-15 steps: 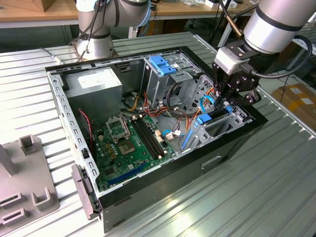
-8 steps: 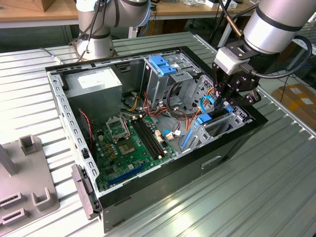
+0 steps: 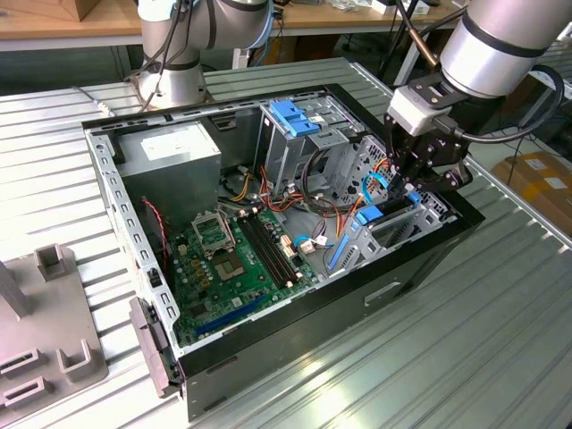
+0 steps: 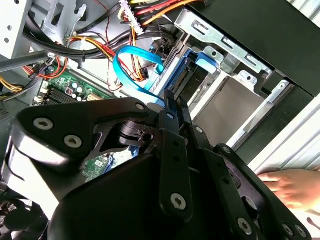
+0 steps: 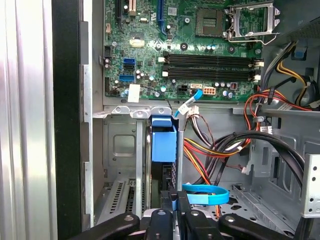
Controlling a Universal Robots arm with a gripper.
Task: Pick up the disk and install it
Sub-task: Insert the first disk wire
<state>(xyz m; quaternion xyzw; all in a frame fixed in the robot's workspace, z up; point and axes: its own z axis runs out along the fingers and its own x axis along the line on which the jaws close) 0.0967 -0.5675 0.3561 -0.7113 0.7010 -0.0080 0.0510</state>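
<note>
Disk (image 5: 164, 146) stands edgewise in its bay — end effector (image 5: 176, 206) above.

Open computer case (image 3: 429, 259) on table (image 3: 500, 357), motherboard (image 3: 237, 259) inside, tool (image 3: 413, 183) over disk (image 5: 164, 145) in bay

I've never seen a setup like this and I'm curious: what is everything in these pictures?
Computer case: one, black, open, on the ribbed metal table.
Motherboard: one, green, on the case floor.
Power supply: one, grey, far corner of the case.
Drive cage: one, metal with a blue top, beside the power supply.
Disk: one, blue-railed, on edge in the bay.
Data cable: one, light blue, looped near the gripper.
Fixture: one, grey, exterior view's left.
Person's hand: one, outside the case.
Gripper: one, black, at the disk bay.
</note>
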